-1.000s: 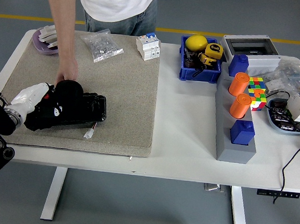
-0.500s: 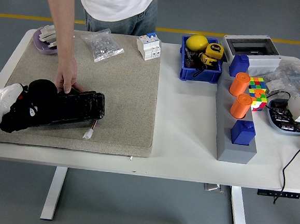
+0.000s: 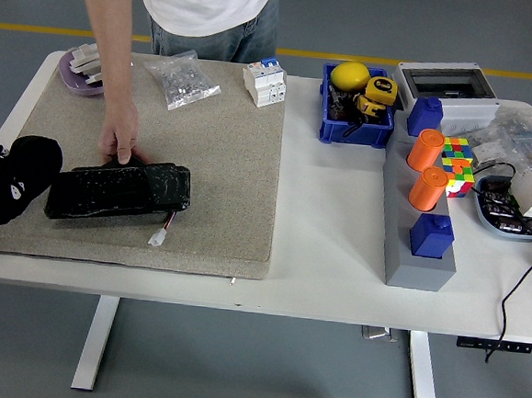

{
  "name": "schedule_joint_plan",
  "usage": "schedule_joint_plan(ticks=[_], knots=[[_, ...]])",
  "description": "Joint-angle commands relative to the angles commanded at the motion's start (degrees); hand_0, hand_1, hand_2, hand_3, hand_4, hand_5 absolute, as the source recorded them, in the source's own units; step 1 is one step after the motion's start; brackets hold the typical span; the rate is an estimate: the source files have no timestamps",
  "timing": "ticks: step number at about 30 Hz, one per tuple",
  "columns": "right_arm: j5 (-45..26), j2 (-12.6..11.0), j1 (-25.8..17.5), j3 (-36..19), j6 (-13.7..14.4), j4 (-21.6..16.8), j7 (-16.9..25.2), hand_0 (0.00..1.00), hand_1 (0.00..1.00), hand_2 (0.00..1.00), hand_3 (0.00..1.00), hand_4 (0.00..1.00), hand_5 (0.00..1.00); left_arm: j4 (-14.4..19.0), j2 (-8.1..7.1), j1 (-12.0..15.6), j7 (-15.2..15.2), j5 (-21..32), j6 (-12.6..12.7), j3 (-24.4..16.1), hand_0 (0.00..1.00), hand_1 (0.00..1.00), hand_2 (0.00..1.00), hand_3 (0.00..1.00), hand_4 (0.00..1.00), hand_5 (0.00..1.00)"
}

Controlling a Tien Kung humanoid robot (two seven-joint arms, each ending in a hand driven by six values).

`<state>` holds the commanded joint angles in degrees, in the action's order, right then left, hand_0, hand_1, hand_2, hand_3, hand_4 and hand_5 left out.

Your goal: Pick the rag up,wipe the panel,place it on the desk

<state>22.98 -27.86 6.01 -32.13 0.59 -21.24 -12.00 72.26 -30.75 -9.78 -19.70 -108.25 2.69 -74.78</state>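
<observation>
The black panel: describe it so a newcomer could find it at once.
Start at the tan mat covering the table's left half. Near its front left lies the panel, long, flat and black, with a person's hand on its far edge. Unlike the rounded black robot hand at its left end, it is rectangular.

White bench, beige mat on its left half, clear bag of small parts at mat's far edge, blue bin holding yellow tools, grey block with two orange cylinders, colourful cube beside it.
</observation>
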Motion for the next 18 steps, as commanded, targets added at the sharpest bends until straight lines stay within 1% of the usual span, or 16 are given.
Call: schedule_joint_plan(ticks=[2, 8, 10, 14, 15, 18], knots=[[0.05, 0.02, 0.05, 0.02, 0.0, -0.04, -0.02, 0.756, 0.608, 0.633, 0.622, 0.998, 0.64, -0.5, -0.17, -0.42, 0.11, 0.09, 0.14, 0.0, 0.214, 0.132, 0.493, 0.515, 0.274, 0.002], [0.16, 0.09, 0.35, 0.08, 0.05, -0.16, -0.09, 0.755, 0.608, 0.633, 0.622, 0.998, 0.64, -3.56, -0.44, -3.17, 1.12, 1.96, 1.24, 1.7, 0.214, 0.134, 0.493, 0.515, 0.275, 0.002], [0.24, 0.12, 0.39, 0.04, 0.08, -0.24, -0.1, 0.755, 0.608, 0.632, 0.623, 0.998, 0.64, -5.07, -0.11, -4.53, 1.77, 3.15, 1.9, 2.89, 0.219, 0.147, 0.493, 0.515, 0.279, 0.002], [0.27, 0.28, 0.51, 0.21, 0.07, -0.3, -0.11, 0.755, 0.608, 0.632, 0.623, 0.998, 0.64, -8.52, 1.16, -7.15, 3.45, 5.01, 3.48, 4.61, 0.219, 0.147, 0.493, 0.515, 0.279, 0.002], [0.28, 0.31, 0.57, 0.26, 0.07, -0.33, -0.12, 0.755, 0.607, 0.633, 0.622, 0.998, 0.64, -9.52, 1.51, -7.79, 3.94, 5.27, 3.95, 4.99, 0.268, 0.256, 0.493, 0.516, 0.292, 0.002], [0.42, 0.31, 0.72, 0.19, 0.11, -0.42, -0.15, 0.755, 0.607, 0.633, 0.622, 0.998, 0.64, -12.03, 2.09, -9.38, 5.65, 6.21, 5.0, 6.1, 0.268, 0.256, 0.493, 0.516, 0.292, 0.002]])
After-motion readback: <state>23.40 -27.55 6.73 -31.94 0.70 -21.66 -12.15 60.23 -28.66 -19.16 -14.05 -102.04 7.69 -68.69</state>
